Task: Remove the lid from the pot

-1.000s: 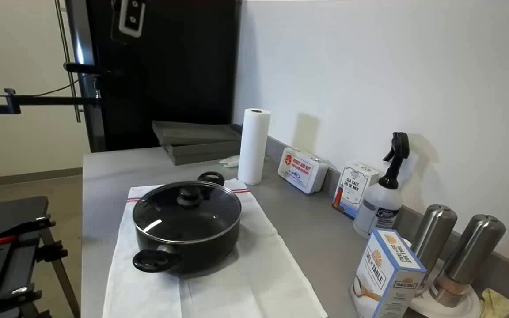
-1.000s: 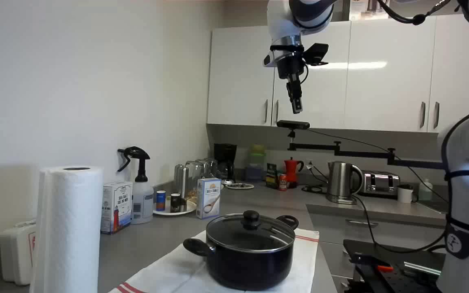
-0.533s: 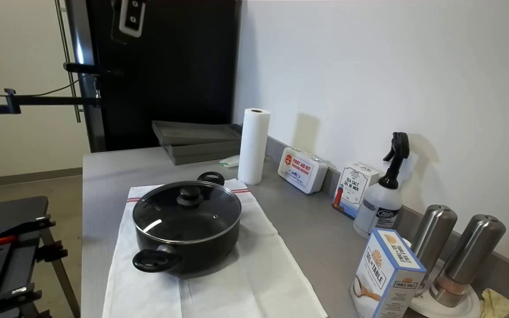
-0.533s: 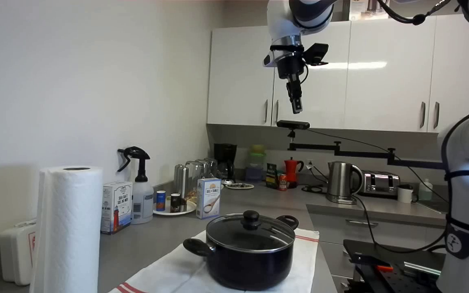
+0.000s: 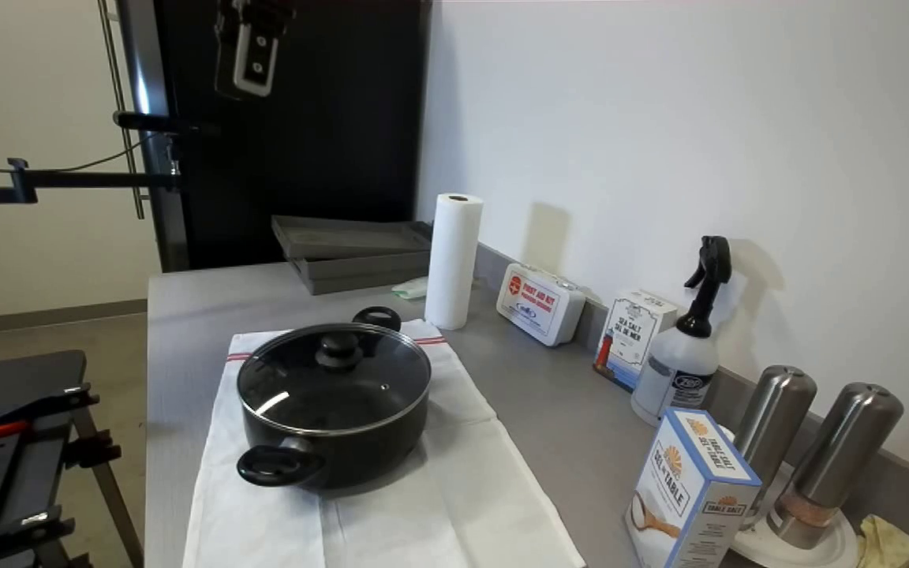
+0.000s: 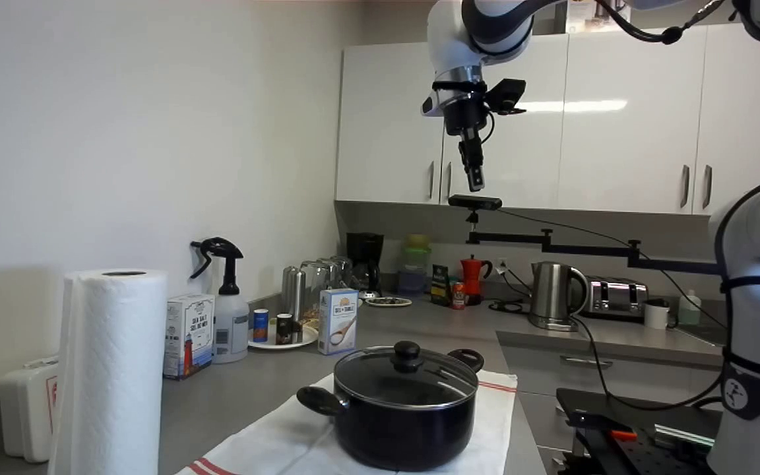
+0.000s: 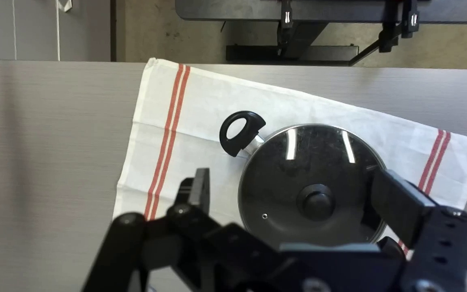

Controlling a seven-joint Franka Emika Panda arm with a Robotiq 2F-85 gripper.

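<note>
The pot [image 6: 406,432] is black and wide and stands on a white towel, with two black side handles. It also shows in an exterior view [image 5: 336,457]. The dark glass lid [image 6: 380,376] with a metal rim lies flat on it. The lid's black knob [image 6: 407,354] stands at its centre; it shows in the wrist view [image 7: 318,204] too. My gripper [image 7: 292,178] is open and empty. In both exterior views it hangs high above the pot, well apart from the lid. In the wrist view the knob lies between the spread fingers [image 7: 201,188], far below them.
A paper towel roll [image 6: 113,369] stands beside the towel [image 5: 454,489]. Along the wall are a first aid kit [image 5: 537,304], a sea salt box [image 5: 634,335], a spray bottle [image 5: 675,363], a table salt box [image 5: 687,489] and steel mills [image 5: 778,410]. A camera arm [image 6: 591,251] reaches over the counter.
My gripper has come down slightly and shifted a little to the left in the exterior view that shows the arm. The pot and lid have not moved.
</note>
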